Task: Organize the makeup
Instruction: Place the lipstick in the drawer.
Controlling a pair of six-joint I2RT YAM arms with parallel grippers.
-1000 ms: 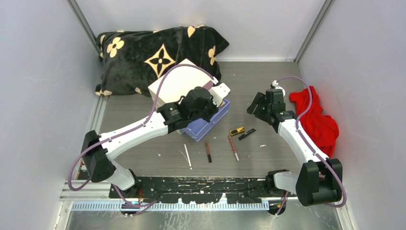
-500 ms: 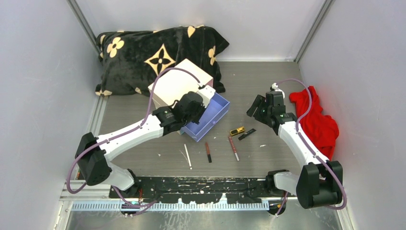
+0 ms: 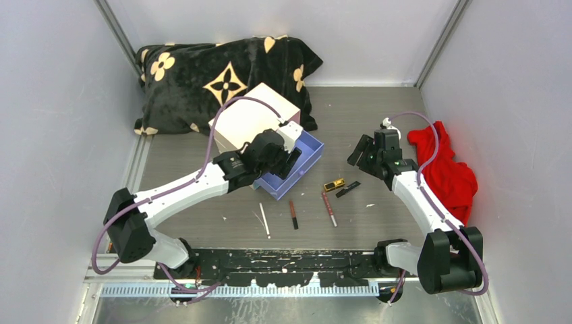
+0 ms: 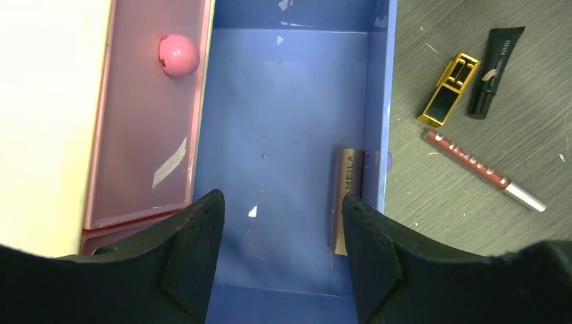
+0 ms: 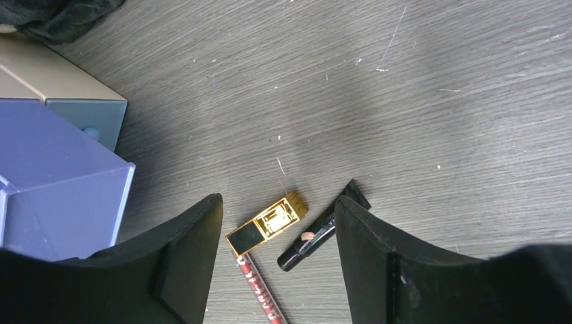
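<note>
Change: the left gripper (image 4: pixel 282 212) has just parted its jaws above the open blue plastic drawer (image 4: pixel 283 101).
Rose-gold metal tube (image 4: pixel 346 196): lies loose inside the drawer, touching its side wall, long axis parallel to that wall.
Meaning: one piece probably stowed.
Right gripper (image 5: pixel 278 209): jaws apart, empty, above the gold rectangular case (image 5: pixel 268 223) on the grey desk (image 5: pixel 438 101).

Scratched grey wood-grain table (image 5: pixel 438 101), smooth matt blue plastic drawer (image 4: pixel 283 135), glossy gold tube (image 4: pixel 448 90), plush pillow (image 3: pixel 195 67)
</note>
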